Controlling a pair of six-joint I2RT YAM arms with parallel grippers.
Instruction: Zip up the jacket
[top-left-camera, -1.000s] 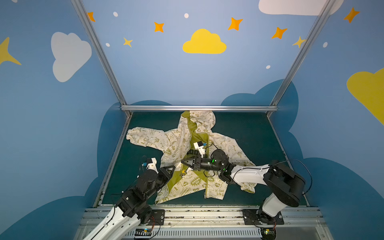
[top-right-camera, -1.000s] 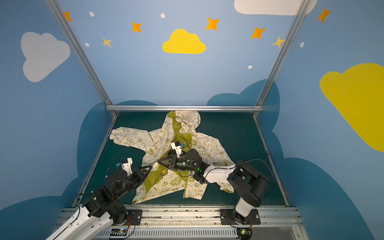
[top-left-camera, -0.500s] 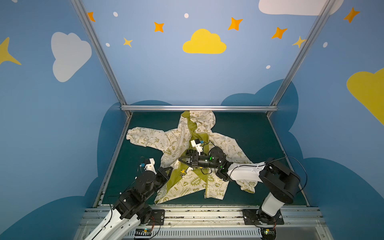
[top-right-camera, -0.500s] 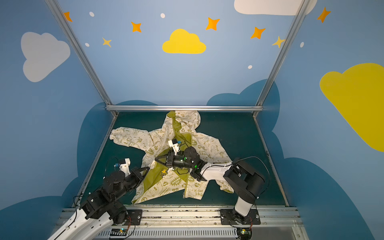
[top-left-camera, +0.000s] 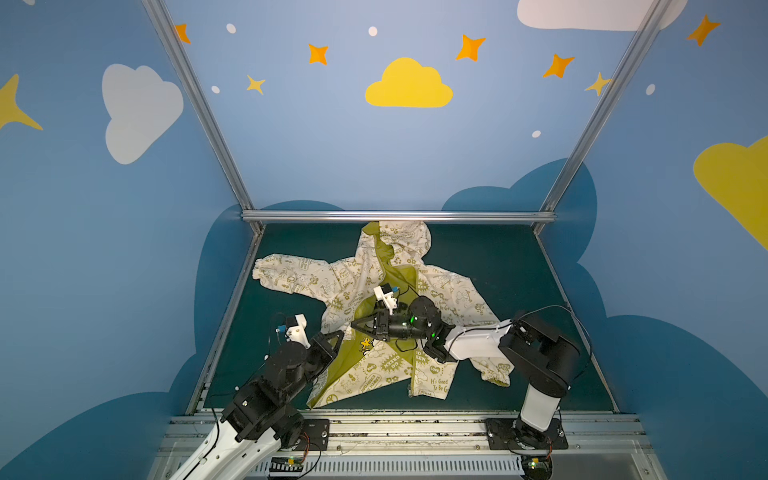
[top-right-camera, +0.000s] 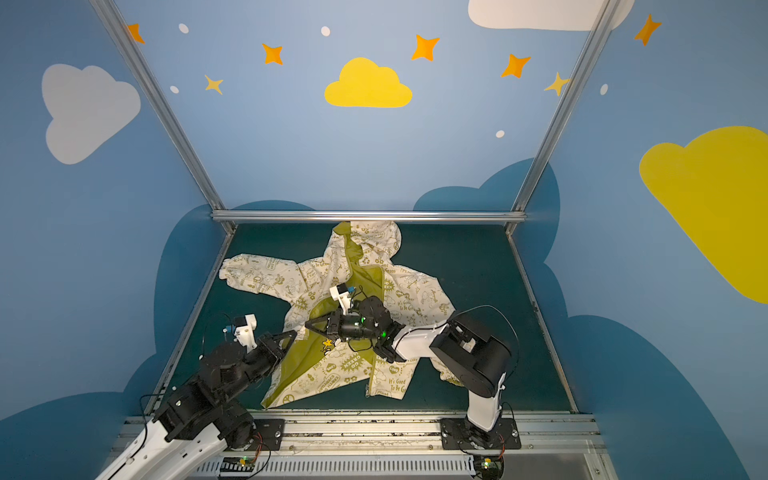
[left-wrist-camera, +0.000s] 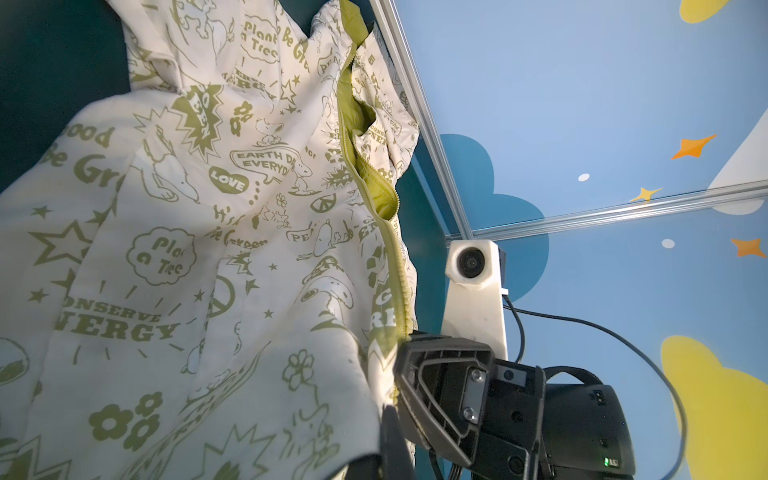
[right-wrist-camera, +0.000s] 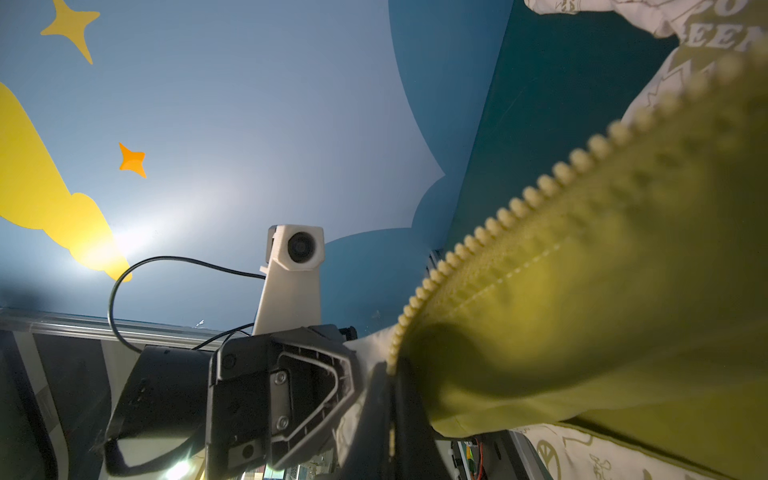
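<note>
Fingers closed, left gripper (top-left-camera: 337, 336) and right gripper (top-left-camera: 358, 327) each pinch a jacket (top-left-camera: 451, 291) zipper edge, probably to align them.

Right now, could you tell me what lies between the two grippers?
Only the jacket: a fold of its front edge runs from the left gripper to the right gripper, both shut on it; the right wrist view shows it.

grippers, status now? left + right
left gripper: closed on the jacket, at its zipper edge.
right gripper: closed on the jacket's zipper edge too.
</note>
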